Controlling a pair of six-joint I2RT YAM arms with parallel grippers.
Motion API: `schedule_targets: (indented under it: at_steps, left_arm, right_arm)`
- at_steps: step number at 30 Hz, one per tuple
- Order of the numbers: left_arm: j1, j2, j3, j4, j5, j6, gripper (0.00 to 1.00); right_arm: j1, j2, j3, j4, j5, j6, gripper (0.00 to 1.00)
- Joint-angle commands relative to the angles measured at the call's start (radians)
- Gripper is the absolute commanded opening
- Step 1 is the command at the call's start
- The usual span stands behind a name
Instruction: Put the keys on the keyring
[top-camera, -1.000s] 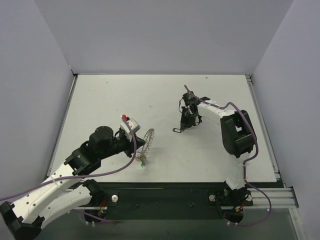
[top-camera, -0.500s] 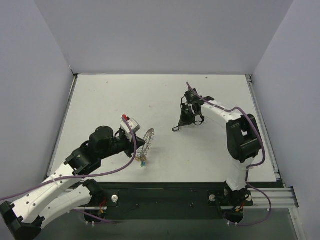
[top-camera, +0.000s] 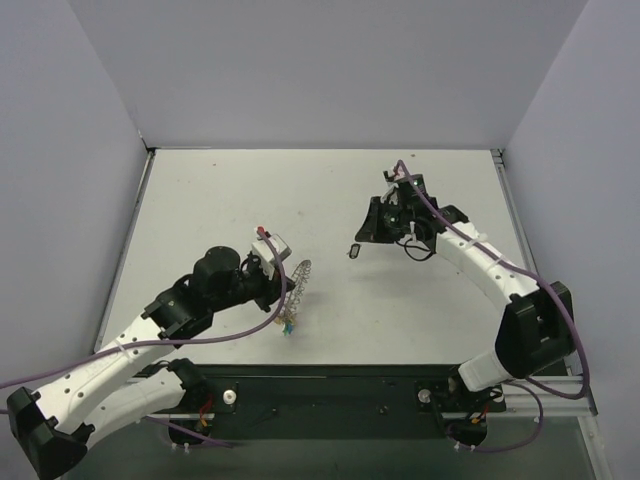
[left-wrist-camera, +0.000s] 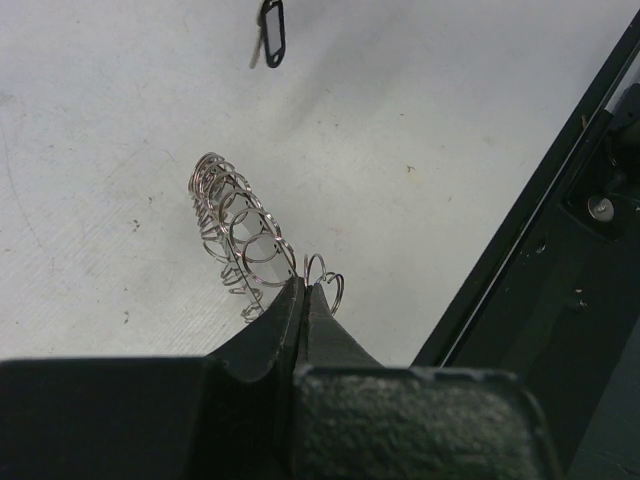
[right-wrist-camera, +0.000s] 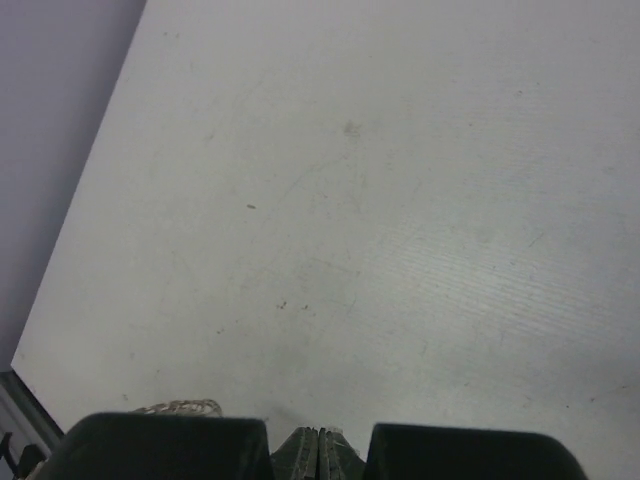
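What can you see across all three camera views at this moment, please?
silvery coiled metal keyring: one, silver, above the table's near left part
small plastic-headed keys: cluster, count unclear, green, yellow and blue showing, hanging at the keyring's lower end
black-headed silver key: one, black, mid-table at the right tool's tip
flat white table: one, white, under everything
plain walls: three, pale lilac-grey, around the table
purple cables: two, purple, along the arms
left tool: one, black, shut on the keyring
right tool: one, black, shut, apparently holding the black-headed key
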Motion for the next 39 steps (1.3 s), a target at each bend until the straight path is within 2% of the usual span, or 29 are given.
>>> schedule_targets:
  at_steps: [1, 6, 9, 13, 20, 29, 39]
  left_arm:
    - [-0.005, 0.024, 0.066, 0.135, 0.010, 0.004, 0.00]
    - [-0.005, 0.048, 0.064, 0.180, 0.003, -0.010, 0.00]
    - [-0.005, 0.062, 0.062, 0.197, -0.004, -0.007, 0.00]
    - [-0.007, 0.062, 0.033, 0.258, 0.003, 0.005, 0.00]
    - [-0.007, 0.042, -0.034, 0.364, 0.020, 0.054, 0.00]
    - [-0.007, 0.044, -0.037, 0.381, 0.025, 0.085, 0.00]
    - [-0.007, 0.042, -0.039, 0.385, 0.040, 0.123, 0.00]
  right_arm:
    - [-0.001, -0.143, -0.051, 0.043, -0.150, -0.085, 0.00]
    - [-0.008, -0.232, -0.129, 0.116, -0.380, -0.141, 0.00]
    - [-0.006, -0.273, -0.160, 0.187, -0.515, -0.119, 0.00]
    - [-0.005, -0.304, -0.190, 0.305, -0.621, -0.071, 0.00]
    - [0.000, -0.312, -0.175, 0.299, -0.655, -0.063, 0.00]
    - [0.018, -0.310, -0.157, 0.282, -0.649, -0.069, 0.00]
    - [0.117, -0.275, -0.092, 0.231, -0.569, -0.108, 0.00]
